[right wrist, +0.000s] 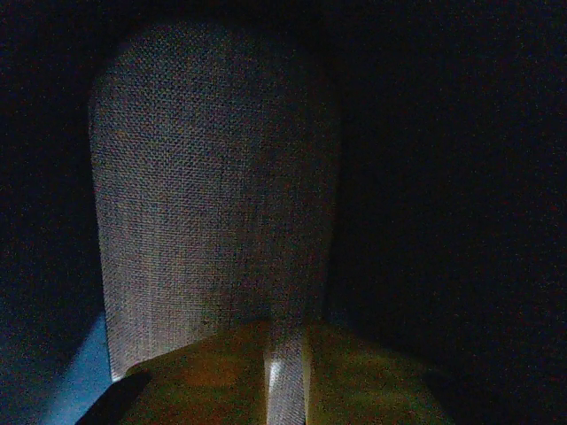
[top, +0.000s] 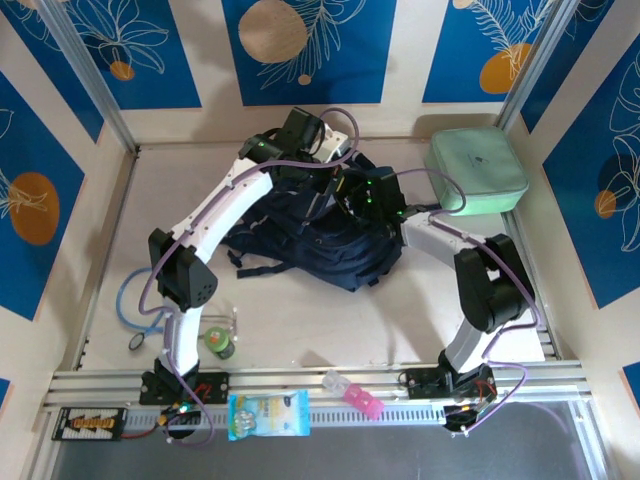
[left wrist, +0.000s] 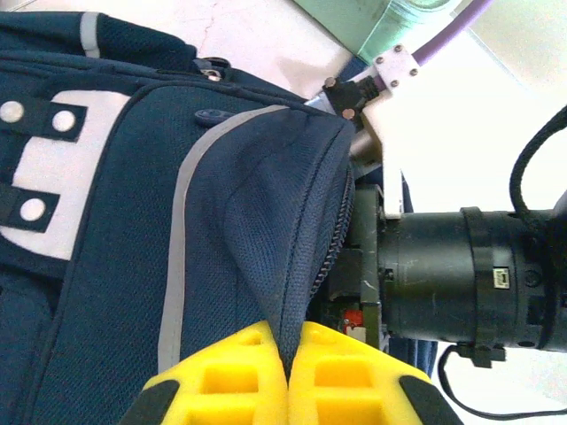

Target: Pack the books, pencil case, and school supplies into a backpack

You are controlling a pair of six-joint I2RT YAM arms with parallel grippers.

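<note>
- The pale table (top: 330, 320) has walls around it with blue and orange pictures on them.
- The big navy-blue backpack (top: 330, 250) lies in the middle of the table, a bit toward the far side. Its dark straps trail off to the left. It has pale lines and white patches with round studs.
- The left arm (top: 225, 200) is white and black. It bends up from the near left and reaches over the far side of the backpack.
- The right arm (top: 490, 285) comes from the near right and reaches left to the backpack.
- A mint-green case (top: 478, 170) with round corners sits in the far right corner, apart from the backpack.
- A grey woven piece (right wrist: 213, 195) with a rounded top stands in a very dark spot. I cannot tell what it is.
- The left gripper (left wrist: 288, 359) has yellow fingers. They are pressed tight together and pinch a fold of the backpack's blue cloth by its zip edge.
- The right gripper (right wrist: 285, 354) has its fingers close together, and a thin strip of the grey woven piece sits between them.
- A clear blue packet (top: 268, 415) lies on the near rail.
- A little green bottle (top: 220, 345) stands by the left arm's base.
- A small pink thing (top: 358, 395) lies on the near rail, right of the packet.
</note>
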